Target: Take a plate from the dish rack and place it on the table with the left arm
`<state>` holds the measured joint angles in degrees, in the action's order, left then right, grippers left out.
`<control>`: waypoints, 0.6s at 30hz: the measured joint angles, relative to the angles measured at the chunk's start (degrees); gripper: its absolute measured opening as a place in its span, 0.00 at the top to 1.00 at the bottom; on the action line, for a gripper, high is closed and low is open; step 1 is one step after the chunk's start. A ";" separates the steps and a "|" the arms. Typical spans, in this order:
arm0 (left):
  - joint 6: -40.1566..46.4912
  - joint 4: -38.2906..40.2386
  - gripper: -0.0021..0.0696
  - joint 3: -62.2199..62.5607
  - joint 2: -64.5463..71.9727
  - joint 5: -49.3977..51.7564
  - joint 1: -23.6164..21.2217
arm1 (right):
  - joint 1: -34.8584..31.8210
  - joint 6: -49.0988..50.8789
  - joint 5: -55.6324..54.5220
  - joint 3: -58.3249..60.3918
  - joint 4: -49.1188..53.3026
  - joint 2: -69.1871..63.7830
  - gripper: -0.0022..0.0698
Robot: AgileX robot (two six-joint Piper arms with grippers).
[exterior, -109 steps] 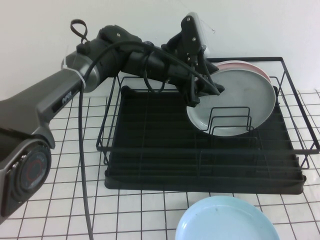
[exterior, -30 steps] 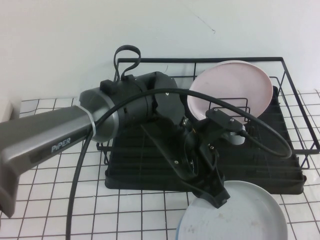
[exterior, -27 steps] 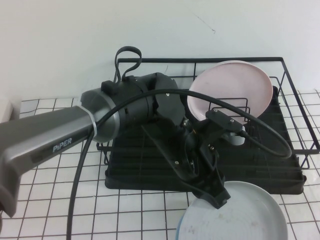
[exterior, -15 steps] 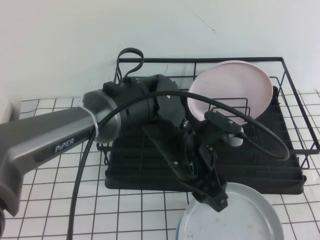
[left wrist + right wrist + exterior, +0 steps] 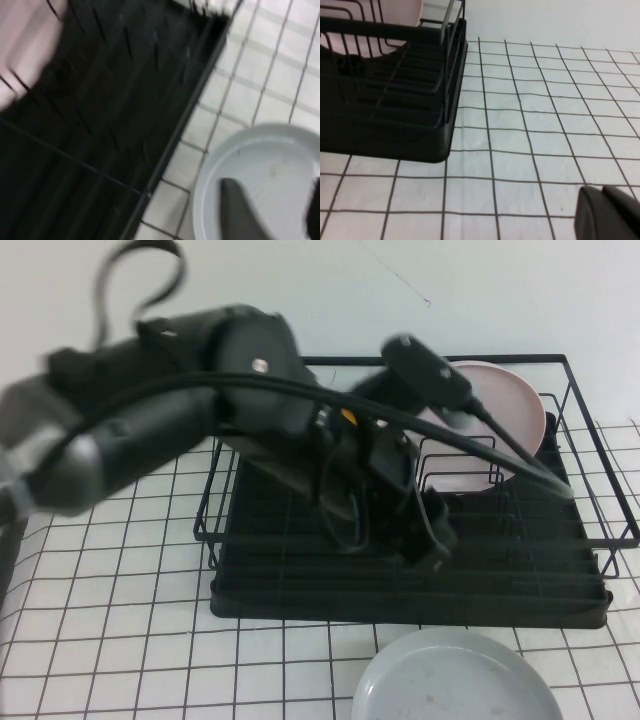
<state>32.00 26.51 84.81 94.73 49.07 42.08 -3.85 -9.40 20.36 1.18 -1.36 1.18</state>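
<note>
Hovering over the dish rack (image 5: 400, 570), my left gripper (image 5: 432, 540) gapes empty (plate (image 5: 455, 685) on table (image 5: 120, 640)); right gripper (image 5: 610, 212) shut, empty

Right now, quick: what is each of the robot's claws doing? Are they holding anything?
Left gripper: above the black wire dish rack, jaws open, holding nothing; the round pale grey plate lies on the table.
Right gripper: low over the white gridded tablecloth; jaws shut, holding nothing.

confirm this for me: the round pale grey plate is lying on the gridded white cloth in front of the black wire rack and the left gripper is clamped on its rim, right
Not quite. The round pale grey plate does lie on the gridded white cloth in front of the black wire rack, but the left gripper is not on its rim; the high view shows it raised over the rack tray, apart from the plate.
</note>
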 joint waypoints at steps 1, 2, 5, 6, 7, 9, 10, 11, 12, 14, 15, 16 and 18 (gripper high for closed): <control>-0.03 -0.12 0.56 -0.98 -2.30 -1.59 0.00 | 0.00 0.00 0.00 0.00 0.00 0.00 0.97; -0.03 -0.12 0.67 -1.97 -4.22 -2.99 0.00 | 0.00 0.00 0.00 0.00 0.00 0.00 0.97; 0.35 -0.12 0.87 -7.17 -11.01 -9.24 0.00 | 0.00 0.00 0.00 0.00 0.00 0.00 0.97; 0.49 -0.12 0.91 -9.56 -13.37 -11.75 0.00 | 0.00 0.00 0.00 0.00 0.00 0.00 0.97; 0.47 -0.12 0.93 -12.09 -15.67 -14.15 0.00 | 0.00 0.00 0.00 0.00 0.00 0.00 0.97; 0.47 -0.25 0.95 -17.35 -20.06 -18.60 0.00 | 0.00 0.00 0.00 0.00 0.00 0.00 0.97; 0.47 -0.37 0.96 -20.04 -22.24 -20.65 0.00 | 0.00 0.00 0.00 0.00 0.00 0.00 0.97; 0.47 -0.37 0.96 -22.19 -24.03 -22.29 0.00 | 0.00 0.00 0.00 0.00 0.00 0.00 0.97; 0.47 -0.37 0.97 -24.88 -26.32 -24.34 0.00 | 0.00 0.00 0.00 0.00 0.00 0.00 0.97; 0.35 -0.37 0.97 -29.67 -30.48 -28.23 0.00 | 0.00 0.00 0.00 0.00 0.00 0.00 0.97; -0.06 -0.37 0.97 -32.33 -32.81 -30.44 0.00 | 0.00 0.00 0.00 0.00 0.00 0.00 0.97; -0.79 -0.37 0.97 -34.98 -35.09 -32.78 0.00 | 0.00 0.00 0.00 0.00 0.00 0.00 0.97; -2.60 -0.15 0.97 -40.22 -39.32 -37.35 0.00 | 0.00 0.00 0.00 0.00 0.00 0.00 0.97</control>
<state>29.40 26.36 44.59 55.41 11.72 42.08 -3.85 -9.40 20.36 1.18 -1.36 1.18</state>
